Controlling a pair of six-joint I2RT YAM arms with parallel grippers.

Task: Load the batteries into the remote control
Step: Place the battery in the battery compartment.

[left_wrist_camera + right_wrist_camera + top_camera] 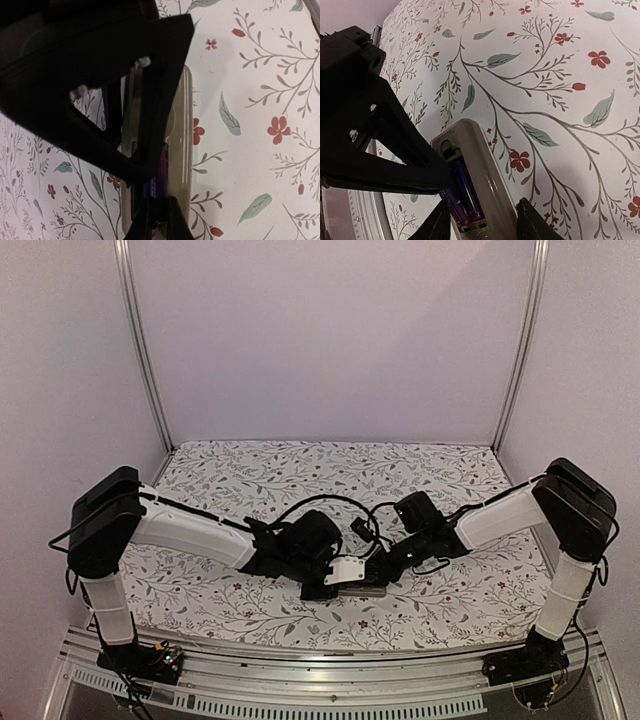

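Looks like the seating step to me: the remote control (492,167) is lying grey-tan back up on the surface (560,75), compartment uncovered, and both purple batteries (462,195) are side by side down in the bay. The left gripper (142,167) is pinched almost closed, most likely on something, its tip resting on top of the batteries at the remote's open end, so I'd guess it's pushing them flat. The right gripper (482,222) is about half open, jaws straddling that same end of the remote but not pressed against its long sides. Next move probably needs a gentle downward nudge until both cells sit level, then the cover going on. I can't pick out a cover anywhere for sure. Round the remote it's just a white cloth printed with leaves and little red flowers. Beyond that, plain pale lilac walls, with a metal post (140,340) in each back corner.
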